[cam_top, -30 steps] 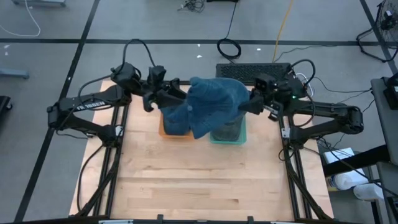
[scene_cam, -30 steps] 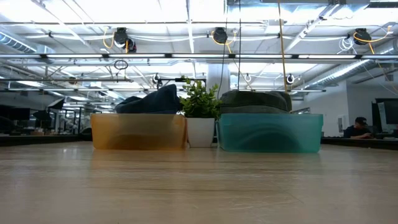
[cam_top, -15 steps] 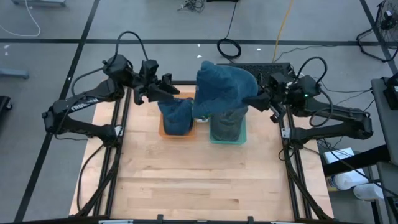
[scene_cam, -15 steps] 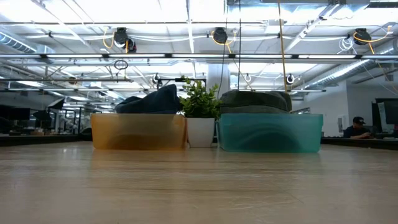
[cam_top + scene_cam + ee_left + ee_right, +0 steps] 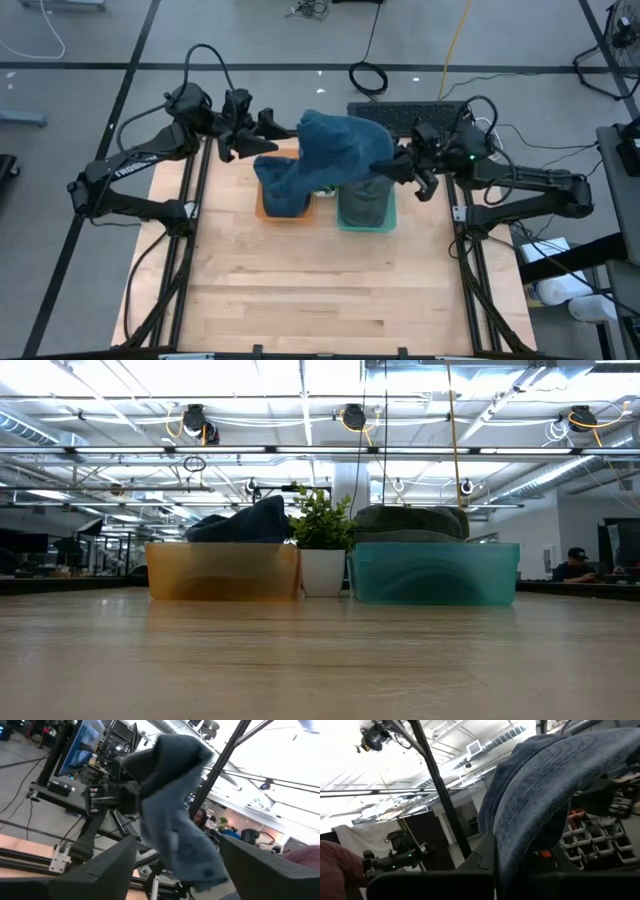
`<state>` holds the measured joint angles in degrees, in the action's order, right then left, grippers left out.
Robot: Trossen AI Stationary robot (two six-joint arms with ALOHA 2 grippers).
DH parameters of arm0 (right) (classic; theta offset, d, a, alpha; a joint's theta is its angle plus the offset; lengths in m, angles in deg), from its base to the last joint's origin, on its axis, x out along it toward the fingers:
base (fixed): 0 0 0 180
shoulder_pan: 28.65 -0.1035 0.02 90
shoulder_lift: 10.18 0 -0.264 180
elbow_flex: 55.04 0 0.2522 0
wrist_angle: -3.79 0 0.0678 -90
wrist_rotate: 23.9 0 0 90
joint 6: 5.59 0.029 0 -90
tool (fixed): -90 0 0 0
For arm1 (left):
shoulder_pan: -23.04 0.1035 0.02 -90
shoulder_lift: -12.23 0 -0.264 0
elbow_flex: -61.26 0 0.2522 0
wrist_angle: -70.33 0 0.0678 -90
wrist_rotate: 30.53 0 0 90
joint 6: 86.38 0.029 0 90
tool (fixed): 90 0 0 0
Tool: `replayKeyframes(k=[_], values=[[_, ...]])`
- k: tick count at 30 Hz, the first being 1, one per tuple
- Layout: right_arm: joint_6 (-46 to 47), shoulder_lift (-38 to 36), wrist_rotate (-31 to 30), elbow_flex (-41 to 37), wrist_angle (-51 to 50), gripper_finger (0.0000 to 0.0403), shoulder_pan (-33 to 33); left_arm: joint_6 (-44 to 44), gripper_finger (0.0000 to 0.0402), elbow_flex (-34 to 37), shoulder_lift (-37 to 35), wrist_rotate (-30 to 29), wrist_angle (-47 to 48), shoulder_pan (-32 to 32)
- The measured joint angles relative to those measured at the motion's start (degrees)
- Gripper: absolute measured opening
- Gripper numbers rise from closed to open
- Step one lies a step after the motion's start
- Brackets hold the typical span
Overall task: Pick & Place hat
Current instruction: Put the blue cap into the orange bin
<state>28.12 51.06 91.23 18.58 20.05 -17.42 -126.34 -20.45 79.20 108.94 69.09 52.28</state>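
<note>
The high view looks straight down on the whole bench and both arms from well above. The low view sits at bench-top height, facing level across it to the orange bin, potted plant and teal bin, which the high view shares. Both wrist views look close past their own jaws at the blue hat, from opposite sides.

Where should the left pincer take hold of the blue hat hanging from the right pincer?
Probably the loose lower flap of the blue hat, approached from the left arm's own side. The right pincer is shut on the hat's right edge, and the cloth drapes down toward the orange bin. The left pincer is open beside the hanging edge, so a short sideways reach should pinch it.
</note>
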Motion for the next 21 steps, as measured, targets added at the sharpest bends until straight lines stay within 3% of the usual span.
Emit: replayKeyframes(k=[6, 14, 21], values=[[0.27, 3.13, 0.02, 0.00, 6.66, 0.0000, -0.73, -0.31, 0.0298, 0.00, 1.58, -1.42, 0.12, -1.37], [-0.69, 4.22, 0.09, 0.00, 6.47, 0.0000, -0.69, 0.68, 0.0269, 0.00, 2.19, -3.19, -0.17, -4.39], [-1.83, 4.72, 0.13, 0.00, 6.41, 0.0000, -0.29, 2.21, 0.0247, 0.00, 2.18, -8.06, -0.26, -7.68]])
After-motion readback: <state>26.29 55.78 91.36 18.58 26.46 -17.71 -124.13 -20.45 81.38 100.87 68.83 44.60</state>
